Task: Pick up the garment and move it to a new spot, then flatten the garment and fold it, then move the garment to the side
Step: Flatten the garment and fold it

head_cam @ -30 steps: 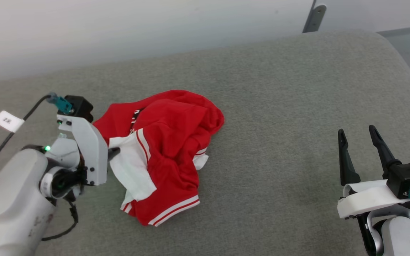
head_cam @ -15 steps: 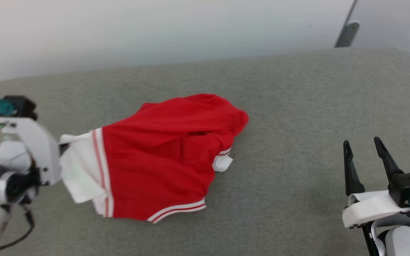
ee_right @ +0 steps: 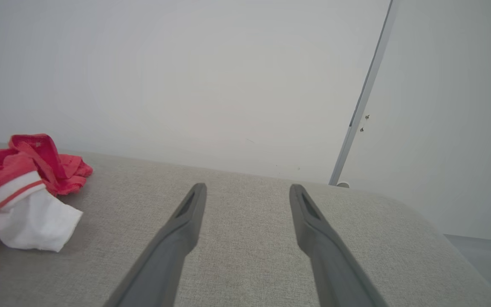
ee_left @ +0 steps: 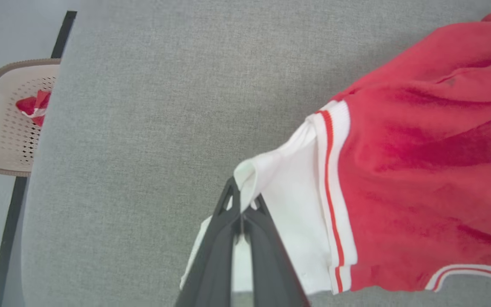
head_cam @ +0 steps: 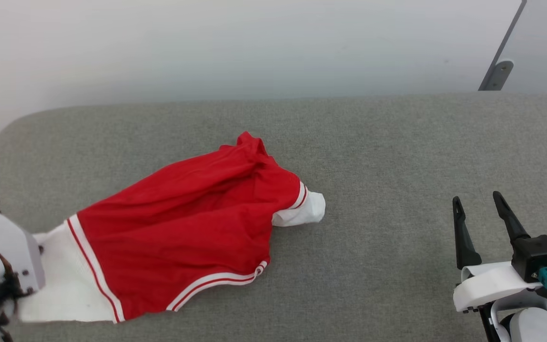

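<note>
One broad grey cushion [head_cam: 397, 156] carries the red jersey shirt [head_cam: 178, 228], its long axis running from lower left toward the centre. The left gripper [ee_left: 241, 200] is clamped on the white sleeve [ee_left: 288, 187] at the shirt's left end. The right gripper [head_cam: 476, 198] hovers spread and empty, well apart across bare cushion. A beige lattice basket [ee_left: 11, 145] sits beyond the cushion's edge, obstructing nothing.
</note>
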